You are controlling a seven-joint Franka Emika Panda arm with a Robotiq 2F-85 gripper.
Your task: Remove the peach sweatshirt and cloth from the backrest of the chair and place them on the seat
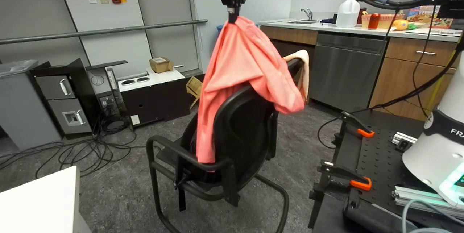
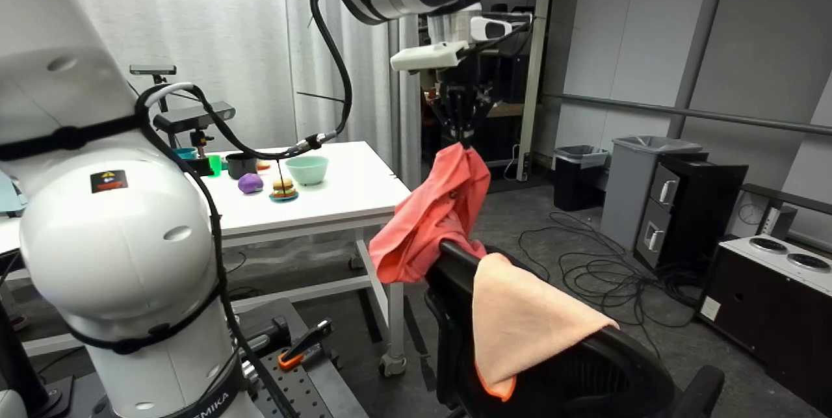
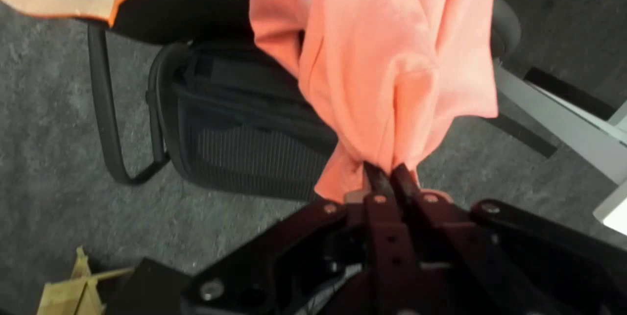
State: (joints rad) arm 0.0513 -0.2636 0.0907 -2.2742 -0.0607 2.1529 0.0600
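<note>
Coral-pink fabric identifies the sweatshirt (image 1: pixel 246 55), and we find the jaws clamped on a gathered peak of it, above the black chair backrest (image 1: pixel 243 131). In the wrist view we see the jaws close together, the folds fanning out from their tips. Which part of the garment is pinched we cannot tell. In both exterior views we record the bulk of the sweatshirt hanging beneath the jaws, widening down toward the backrest. Its lower folds straddle one end of the backrest's top edge: a long length drops on the sitting side, a shorter one hangs at the rear. We find the peach cloth (image 2: pixel 526 320), edged in orange, draped over the backrest's top, just beside the sweatshirt and apart from the jaws. Whether the two fabrics touch we cannot tell. The seat (image 3: pixel 254 163), seen from the wrist, lies below the backrest, part of it hidden by the sweatshirt. We note a white table (image 2: pixel 338 200) beyond the backrest in an exterior view, carrying a pale green bowl (image 2: pixel 307 171).
</note>
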